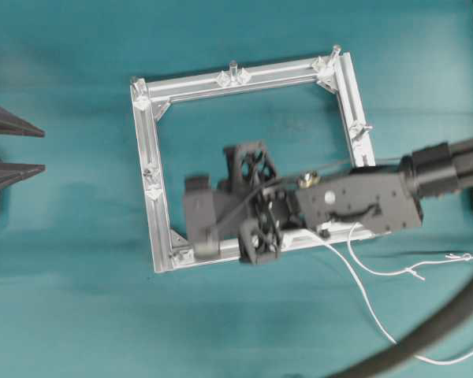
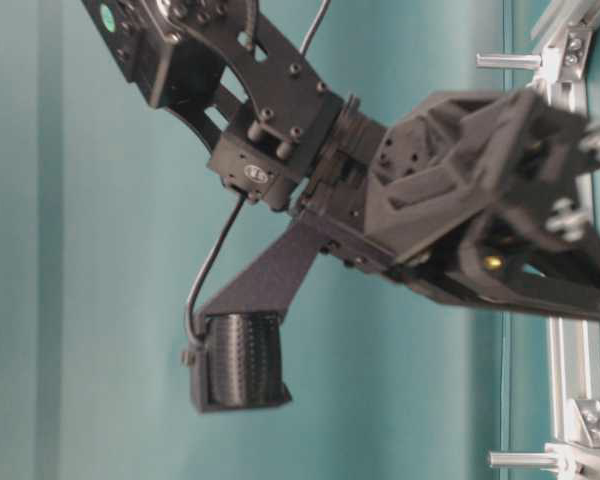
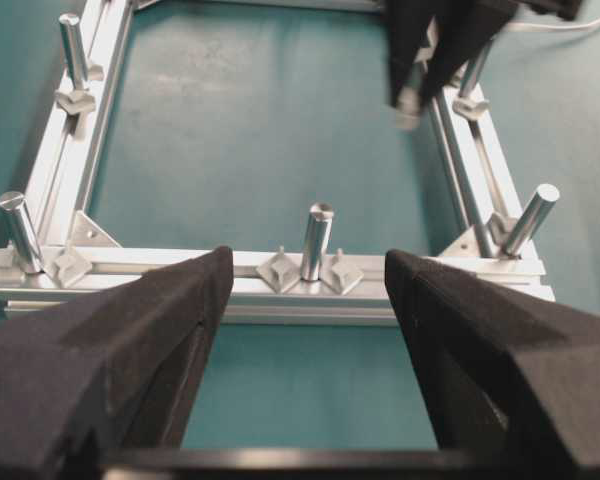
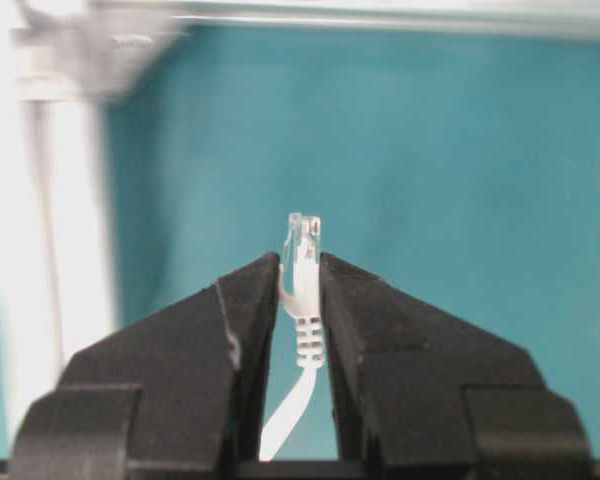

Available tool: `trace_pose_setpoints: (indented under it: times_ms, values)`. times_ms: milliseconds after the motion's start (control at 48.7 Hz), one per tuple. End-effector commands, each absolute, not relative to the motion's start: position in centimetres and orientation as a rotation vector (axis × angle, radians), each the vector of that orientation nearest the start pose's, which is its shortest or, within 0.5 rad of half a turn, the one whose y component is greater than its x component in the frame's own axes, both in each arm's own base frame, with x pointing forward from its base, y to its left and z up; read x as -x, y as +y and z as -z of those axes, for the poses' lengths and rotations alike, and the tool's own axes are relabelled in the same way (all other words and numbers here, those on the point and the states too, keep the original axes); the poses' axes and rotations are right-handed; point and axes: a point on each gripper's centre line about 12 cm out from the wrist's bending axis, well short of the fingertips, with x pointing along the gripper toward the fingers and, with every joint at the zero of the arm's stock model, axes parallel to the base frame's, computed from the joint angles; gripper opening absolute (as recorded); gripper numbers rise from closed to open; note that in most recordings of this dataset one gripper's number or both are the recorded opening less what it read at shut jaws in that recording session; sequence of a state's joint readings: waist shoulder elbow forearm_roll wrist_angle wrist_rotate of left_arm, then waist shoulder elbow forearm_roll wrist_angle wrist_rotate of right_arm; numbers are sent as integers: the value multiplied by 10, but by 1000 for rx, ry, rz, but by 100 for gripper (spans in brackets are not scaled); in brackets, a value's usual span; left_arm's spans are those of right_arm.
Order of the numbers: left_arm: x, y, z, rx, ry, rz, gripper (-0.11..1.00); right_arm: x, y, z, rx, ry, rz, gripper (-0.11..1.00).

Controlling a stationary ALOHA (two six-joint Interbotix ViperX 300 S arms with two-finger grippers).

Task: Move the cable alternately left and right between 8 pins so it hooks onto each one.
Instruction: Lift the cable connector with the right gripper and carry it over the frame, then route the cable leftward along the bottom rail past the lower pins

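While the right gripper [image 4: 300, 290] is clamped on the thin white cable's [image 1: 363, 276] clear plug end, its slack trails behind, hooked on none of the silvery upright pins [image 3: 316, 240]; the left gripper [image 3: 305, 300] stands apart, empty; threading looks barely begun.

No text, number or brand can be read anywhere. The only marks are a small round green sticker [image 2: 107, 16] and a small round pale label [image 2: 257, 174], both on the black arm links in the table-level view; whatever is printed on them is too blurred to make out.
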State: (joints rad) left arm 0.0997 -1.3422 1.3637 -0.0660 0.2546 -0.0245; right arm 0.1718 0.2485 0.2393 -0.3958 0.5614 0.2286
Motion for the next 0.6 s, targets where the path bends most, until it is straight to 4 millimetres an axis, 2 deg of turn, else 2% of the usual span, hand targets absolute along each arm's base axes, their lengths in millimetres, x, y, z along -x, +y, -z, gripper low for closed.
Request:
trace_pose_setpoints:
  times_ms: [0, 370, 575]
  values:
    - [-136, 12, -218, 97, 266, -95, 74, -462, 74, -182, 328, 950, -74, 16]
    - [-136, 12, -218, 97, 266, -95, 74, -482, 124, -187, 475, 908, -207, 16]
    - [-136, 12, -217, 99, 267, -95, 74, -496, 139, -186, 485, 922, -217, 16]
